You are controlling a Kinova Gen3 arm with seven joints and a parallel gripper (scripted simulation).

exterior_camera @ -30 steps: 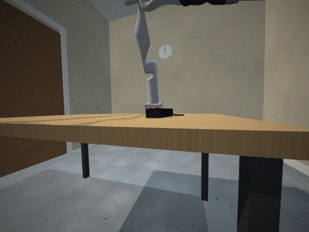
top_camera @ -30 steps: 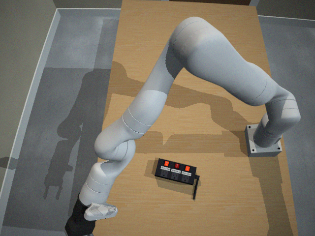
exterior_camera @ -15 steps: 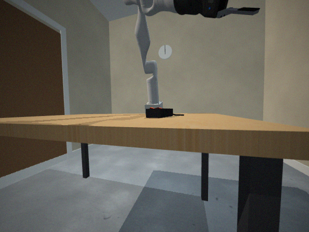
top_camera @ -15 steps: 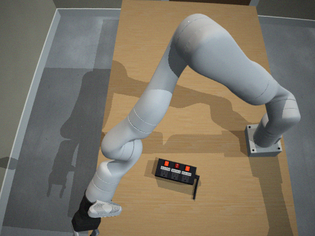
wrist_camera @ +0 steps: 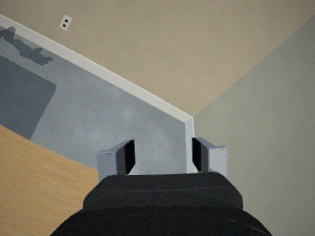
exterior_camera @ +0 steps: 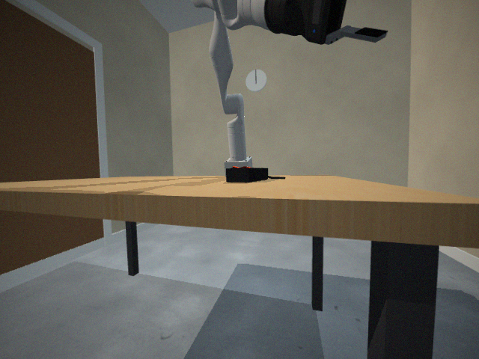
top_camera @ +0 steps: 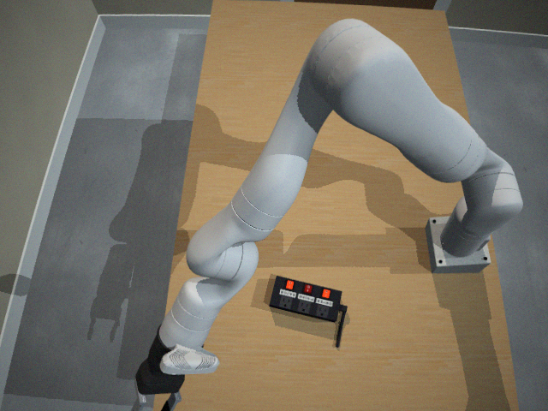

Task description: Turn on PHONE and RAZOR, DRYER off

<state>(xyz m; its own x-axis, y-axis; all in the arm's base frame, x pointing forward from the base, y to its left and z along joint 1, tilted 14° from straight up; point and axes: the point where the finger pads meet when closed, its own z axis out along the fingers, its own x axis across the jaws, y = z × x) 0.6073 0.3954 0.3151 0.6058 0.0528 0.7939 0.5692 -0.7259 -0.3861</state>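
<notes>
A black power strip lies flat on the wooden table, right way up, with three sockets, three white labels too small to read and three rocker switches. The left switch and the right switch look bright orange; the middle switch looks darker red. Its cord runs off its right end. The strip also shows far off in the exterior view. My gripper is open and empty, high above the table's near left corner, well away from the strip, and points out at the wall and floor. One finger shows in the exterior view.
The arm's base stands on the table to the right of the strip. The arm arches high over the table's middle. The table's left edge runs under my wrist, with grey floor beyond it.
</notes>
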